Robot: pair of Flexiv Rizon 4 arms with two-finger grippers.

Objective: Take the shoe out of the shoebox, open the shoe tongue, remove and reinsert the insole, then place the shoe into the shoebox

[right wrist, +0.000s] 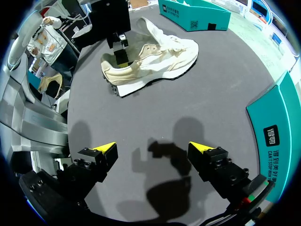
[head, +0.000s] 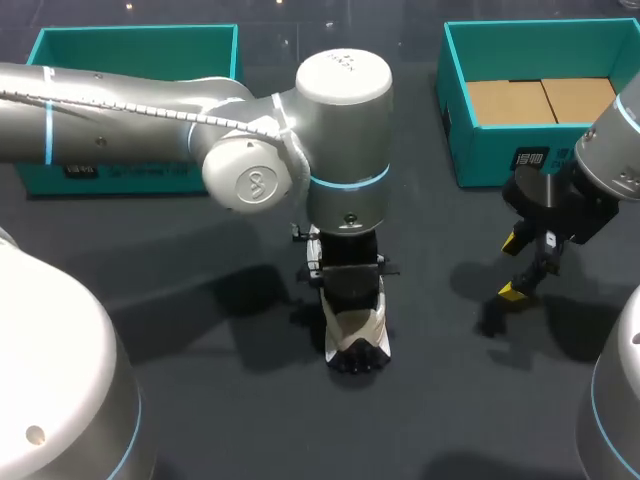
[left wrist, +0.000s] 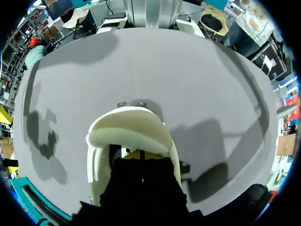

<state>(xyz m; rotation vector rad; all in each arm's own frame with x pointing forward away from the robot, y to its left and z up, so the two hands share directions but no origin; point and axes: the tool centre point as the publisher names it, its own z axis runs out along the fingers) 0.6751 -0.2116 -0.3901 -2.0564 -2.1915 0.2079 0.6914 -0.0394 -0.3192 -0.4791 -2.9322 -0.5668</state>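
Observation:
A cream shoe [head: 357,328] with a dark sole stands on the dark table's middle, heel toward the front edge. My left arm reaches in from the left, and its gripper [head: 350,285] comes straight down into the shoe's heel opening. In the left wrist view the yellow tips [left wrist: 141,154] sit together inside the shoe [left wrist: 127,125], shut; whether they pinch anything is hidden. The right wrist view shows the shoe [right wrist: 155,56] from the side with the left gripper [right wrist: 121,52] at its heel. My right gripper [head: 513,266] hangs open above bare table, right of the shoe, with nothing between its fingers [right wrist: 106,148].
A teal shoebox [head: 480,155] lined with brown cardboard stands at the back right, just behind my right gripper, and also shows as a shoebox wall [right wrist: 277,122] in the right wrist view. A second teal box [head: 130,50] sits at the back left.

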